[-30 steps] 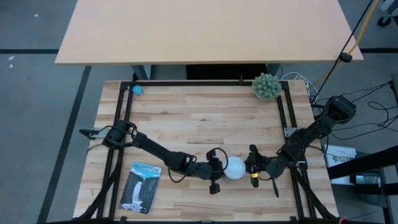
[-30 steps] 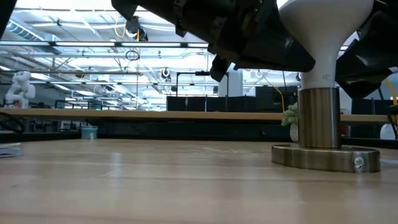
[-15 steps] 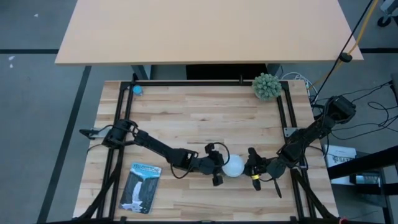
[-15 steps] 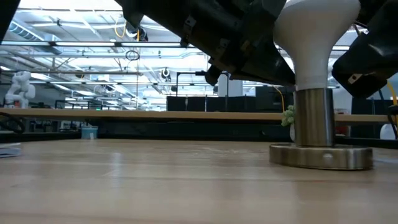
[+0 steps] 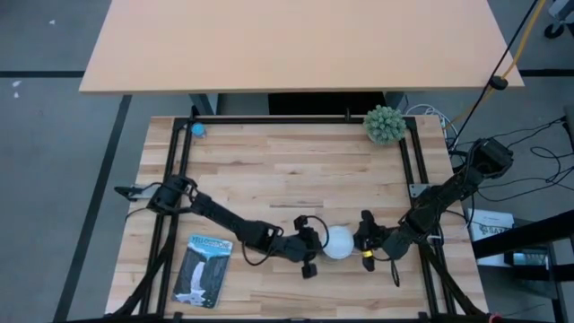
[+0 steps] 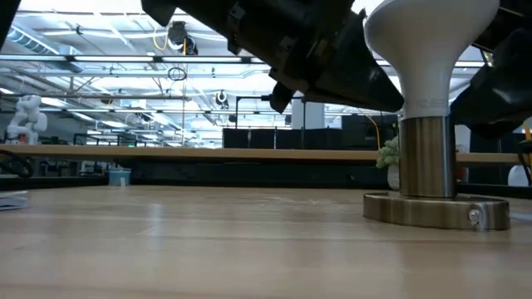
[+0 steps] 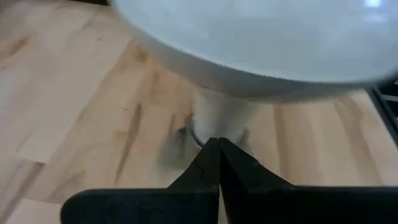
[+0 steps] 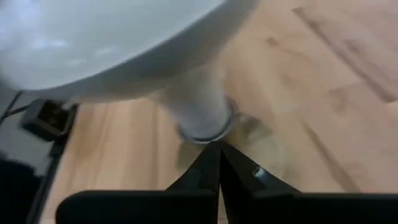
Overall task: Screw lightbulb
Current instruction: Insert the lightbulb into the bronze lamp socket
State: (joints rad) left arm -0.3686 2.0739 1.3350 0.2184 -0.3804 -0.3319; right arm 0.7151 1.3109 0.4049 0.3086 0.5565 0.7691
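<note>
The lightbulb (image 5: 338, 242) stands upright near the table's front, right of the middle. In the low view its white globe (image 6: 432, 41) tapers to a neck in a metal socket (image 6: 428, 158) on a round flat base (image 6: 436, 212). My left gripper (image 5: 310, 249) is shut, just left of the bulb. Its fingertips (image 7: 219, 155) point under the globe at the neck (image 7: 217, 118). My right gripper (image 5: 365, 242) is shut, just right of the bulb. Its fingertips (image 8: 216, 158) point at the neck (image 8: 199, 106). My left gripper's shut fingers slant down from the table's left, under the globe, up to the bulb's neck (image 7: 214, 127). I cannot tell whether they touch it. My right gripper's shut fingers slant down from the table's right up to the neck's lower end (image 8: 205, 134). I cannot tell whether they touch it.
A flat packet (image 5: 203, 269) lies at the front left. A green plant ball (image 5: 384, 124) stands at the far right corner, and a small blue thing (image 5: 198, 129) at the far left corner. Black frame rails (image 5: 408, 161) run along the table's sides.
The base with the bulb has slid a little toward the table's left and then back to the right, ending about where it stood a second ago. My left gripper went slightly toward the far edge and back toward the near edge beside the bulb.
</note>
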